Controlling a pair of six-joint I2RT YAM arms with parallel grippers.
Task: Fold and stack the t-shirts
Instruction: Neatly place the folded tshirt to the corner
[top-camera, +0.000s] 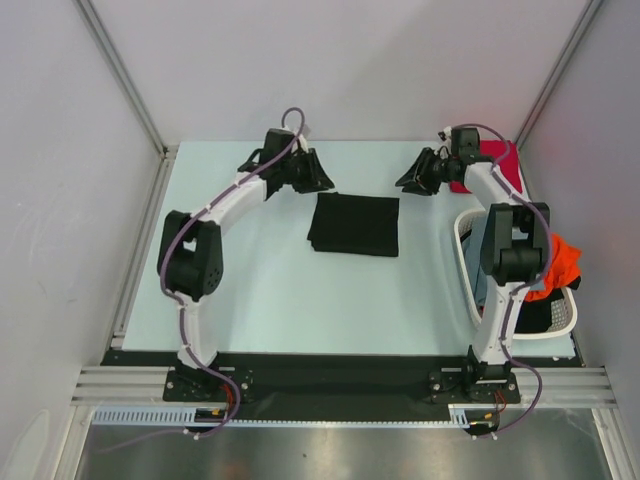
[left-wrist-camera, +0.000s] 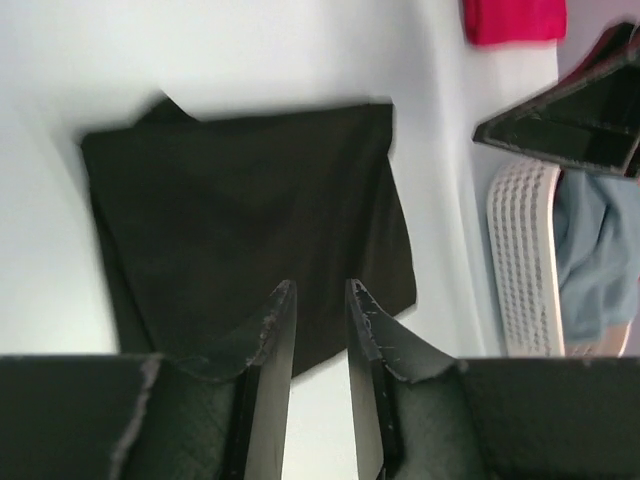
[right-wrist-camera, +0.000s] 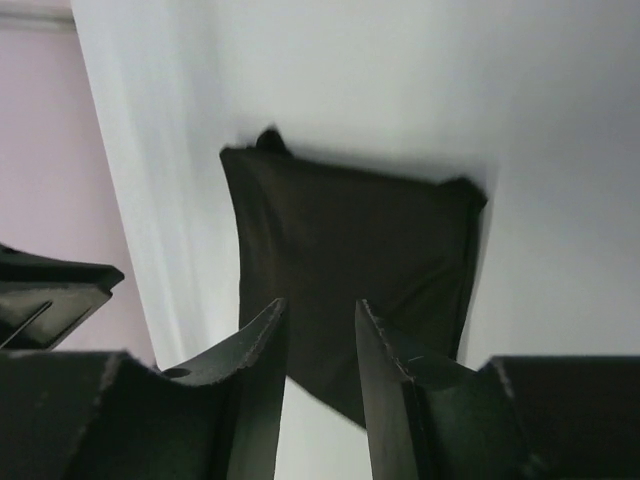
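Top external: a folded black tee (top-camera: 354, 224) lies flat as a neat rectangle on the table (top-camera: 260, 300), toward the far side and between the two arms. The left jaws sit off its far left corner and the right jaws off its far right corner, both clear of the cloth. A red tee (top-camera: 497, 152) lies in the far right corner, partly behind the right arm (top-camera: 500, 200). A white basket (top-camera: 463, 250) stands at the right edge with an orange tee (top-camera: 565, 262) at its right rim.

Left wrist: the left jaws stand a little apart, with a narrow gap between the fingers (left-wrist-camera: 272, 360) and nothing in it. The black tee (left-wrist-camera: 250, 230) lies beyond them. A grey-blue tee (left-wrist-camera: 590, 260) lies inside the basket at the right.

Right wrist: the right jaws are partly open between the fingers (right-wrist-camera: 255, 370) and hold nothing. The black tee (right-wrist-camera: 350, 260) lies flat beyond them.
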